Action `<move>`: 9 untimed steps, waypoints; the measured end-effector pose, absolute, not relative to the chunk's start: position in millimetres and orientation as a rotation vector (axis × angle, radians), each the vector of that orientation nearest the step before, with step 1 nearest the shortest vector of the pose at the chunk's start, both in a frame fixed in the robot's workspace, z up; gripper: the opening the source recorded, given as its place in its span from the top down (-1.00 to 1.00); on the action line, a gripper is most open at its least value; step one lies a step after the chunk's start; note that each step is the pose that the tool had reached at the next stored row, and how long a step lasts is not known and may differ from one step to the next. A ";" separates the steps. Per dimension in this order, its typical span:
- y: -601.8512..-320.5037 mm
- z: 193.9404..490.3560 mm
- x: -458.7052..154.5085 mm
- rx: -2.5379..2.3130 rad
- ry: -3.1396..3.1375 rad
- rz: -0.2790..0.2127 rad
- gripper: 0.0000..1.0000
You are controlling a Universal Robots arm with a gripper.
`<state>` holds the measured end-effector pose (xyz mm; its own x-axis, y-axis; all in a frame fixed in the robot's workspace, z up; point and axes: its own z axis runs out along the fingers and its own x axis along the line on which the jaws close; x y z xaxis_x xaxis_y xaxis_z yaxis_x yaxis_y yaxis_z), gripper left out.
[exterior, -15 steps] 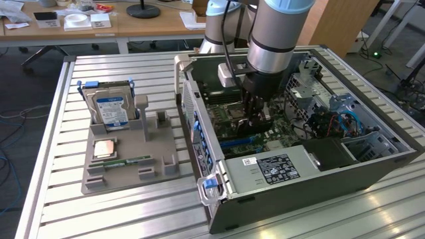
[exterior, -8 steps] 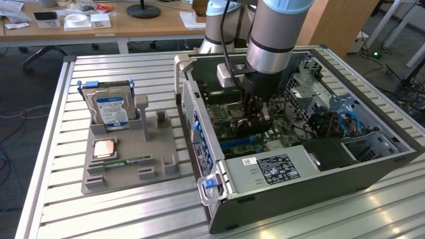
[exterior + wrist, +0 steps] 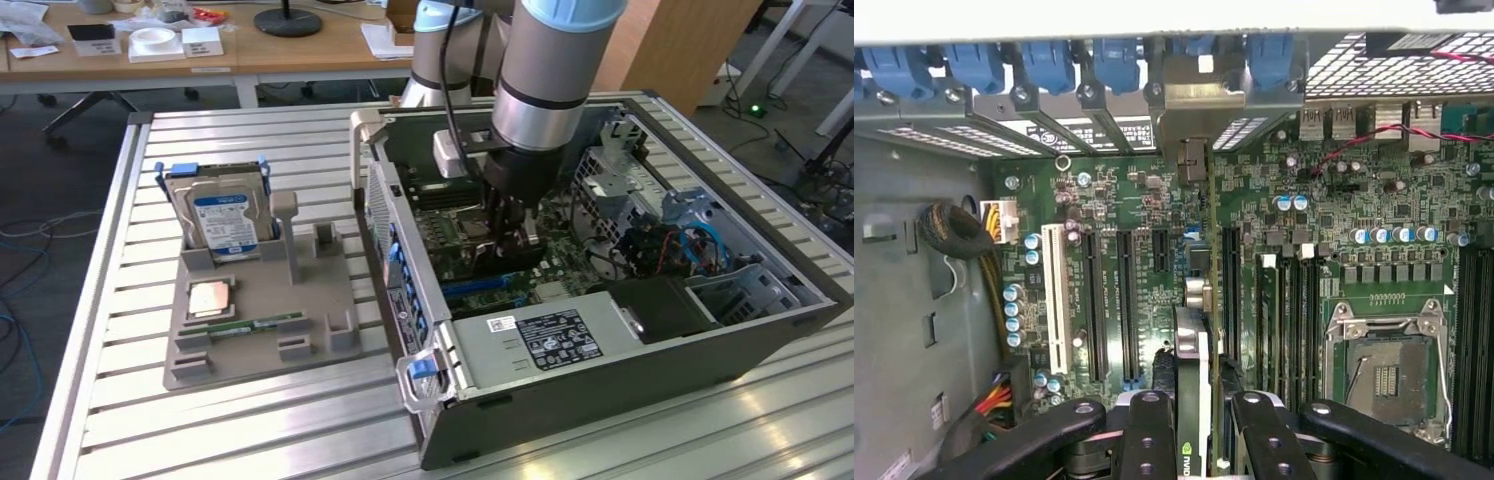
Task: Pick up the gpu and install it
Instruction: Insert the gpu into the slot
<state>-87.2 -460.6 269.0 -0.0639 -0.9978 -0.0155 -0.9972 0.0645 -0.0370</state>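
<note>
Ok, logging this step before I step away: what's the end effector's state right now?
The end effector: shut on the thin green circuit-board gpu with its silver bracket, which it holds edge-on inside the open grey metal computer case.

The arm (image 3: 554, 60) hangs vertical from the frame's upper centre, wrist pointing down, jaws pinched on the gpu (image 3: 1192, 335).

Bright daylight, soft glare on the slatted table (image 3: 767, 415), dim computer case (image 3: 587, 400) interior
</note>
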 end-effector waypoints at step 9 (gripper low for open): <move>-460.6 268.2 -90.7 -2.115 2.274 -0.026 0.47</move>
